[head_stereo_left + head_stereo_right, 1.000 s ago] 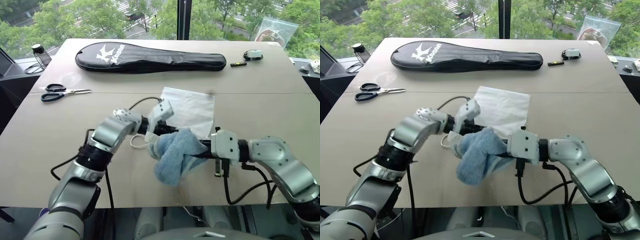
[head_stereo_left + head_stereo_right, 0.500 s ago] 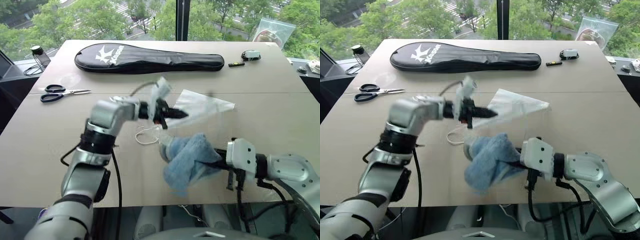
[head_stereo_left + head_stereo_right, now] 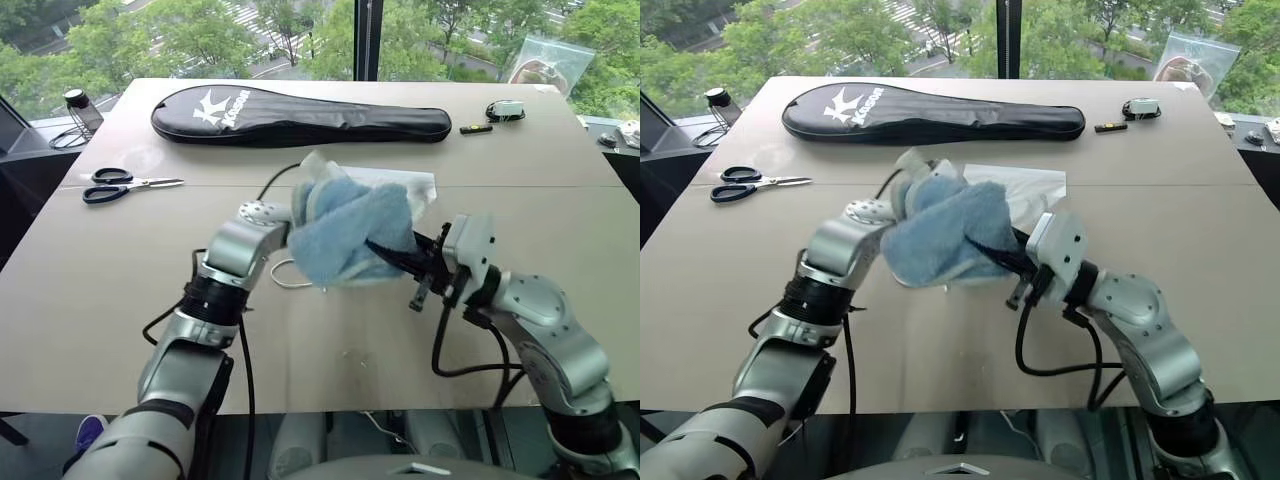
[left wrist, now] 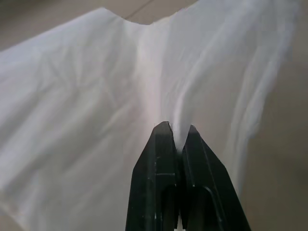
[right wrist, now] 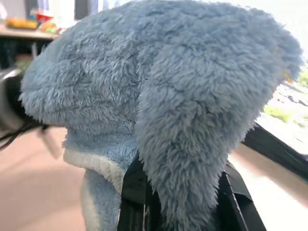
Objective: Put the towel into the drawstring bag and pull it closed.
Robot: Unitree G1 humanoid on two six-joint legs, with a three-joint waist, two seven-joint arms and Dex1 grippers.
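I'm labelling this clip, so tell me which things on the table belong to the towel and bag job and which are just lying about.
In the job:
- towel, held by the right end effector
- drawstring bag, pinched by the left end effector

Lying about:
- black racket case
- scissors
- clear zip pouch

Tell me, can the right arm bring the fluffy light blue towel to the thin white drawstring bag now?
Probably yes: the right gripper holds the towel just before the bag, which the left gripper pinches.

Head stereo overhead; wrist close-ups.
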